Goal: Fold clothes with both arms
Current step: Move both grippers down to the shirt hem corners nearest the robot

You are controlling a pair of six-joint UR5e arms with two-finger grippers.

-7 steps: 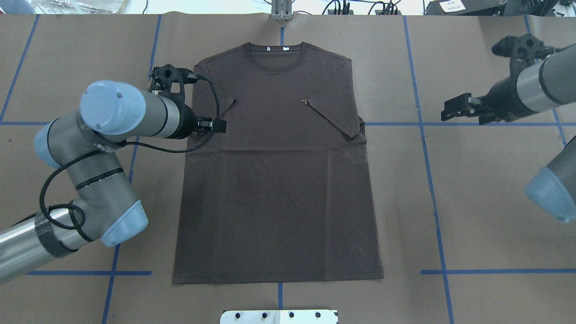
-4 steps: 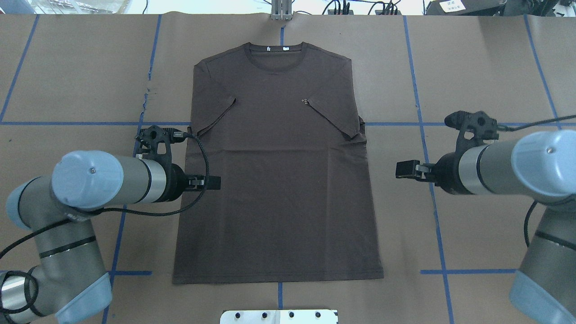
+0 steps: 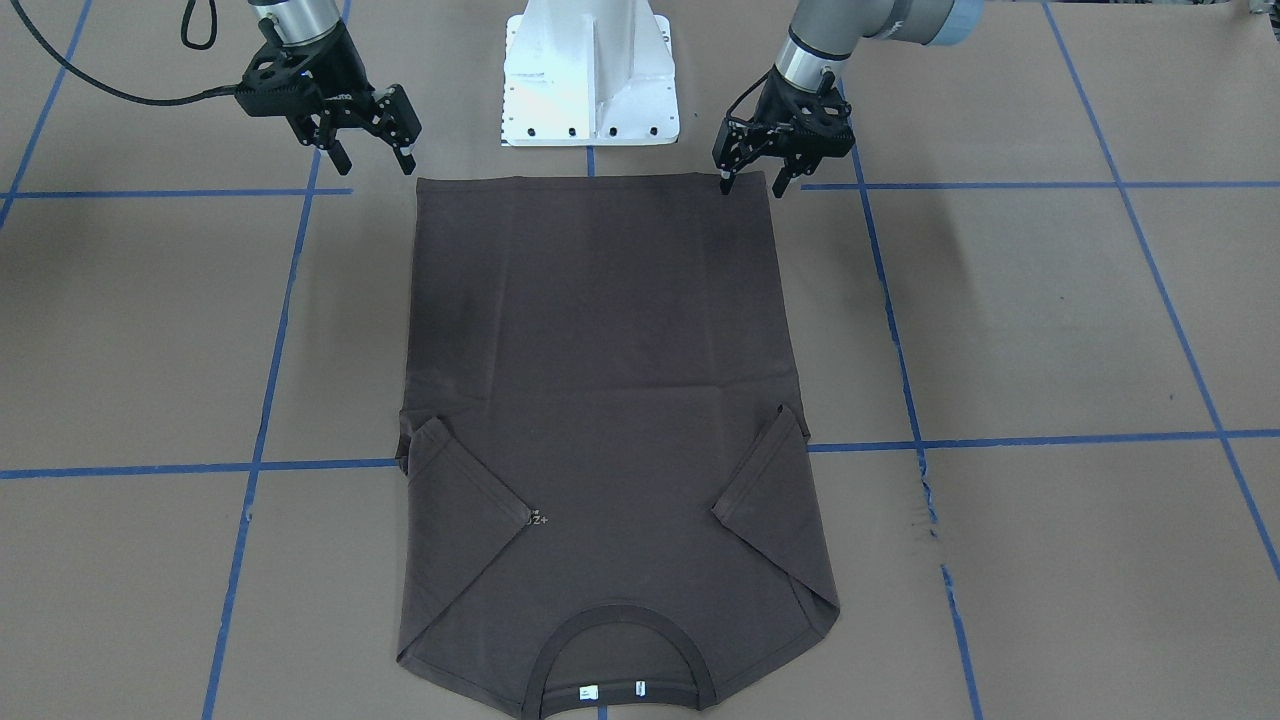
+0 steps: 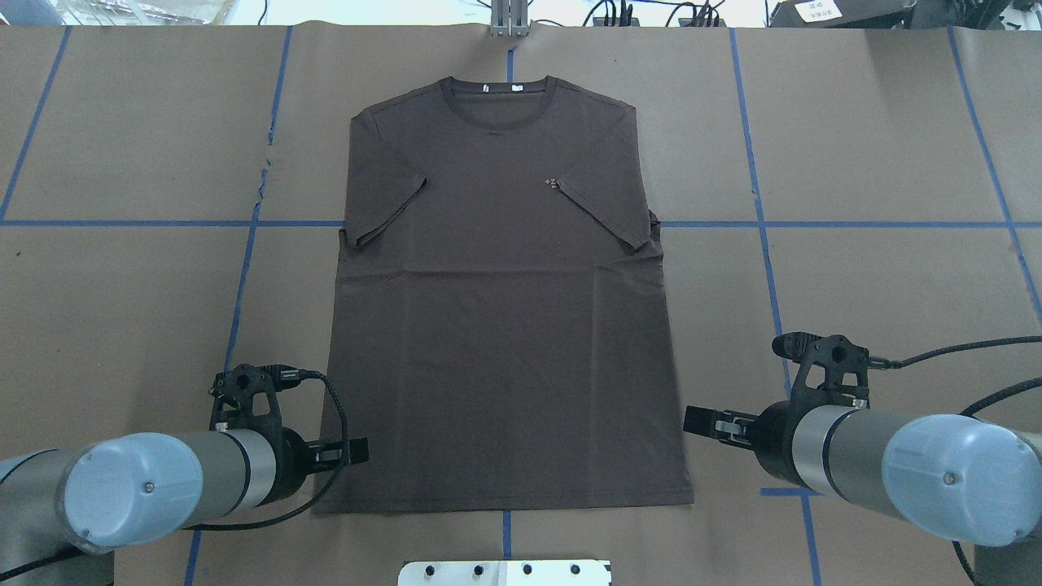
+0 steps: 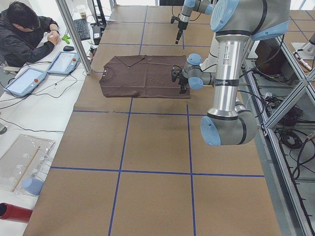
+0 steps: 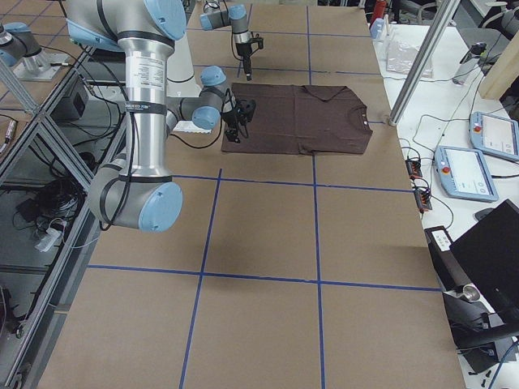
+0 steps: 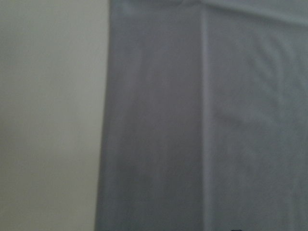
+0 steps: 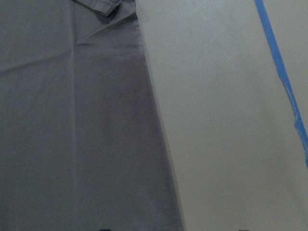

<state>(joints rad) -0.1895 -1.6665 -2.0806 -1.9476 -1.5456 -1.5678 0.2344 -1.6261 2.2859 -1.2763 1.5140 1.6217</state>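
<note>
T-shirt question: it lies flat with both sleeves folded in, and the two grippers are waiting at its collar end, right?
Not quite. The T-shirt does lie flat with both sleeves folded in, but the left gripper and right gripper are at the corners of its hem, the end opposite the collar. The overhead exterior view shows it.
</note>
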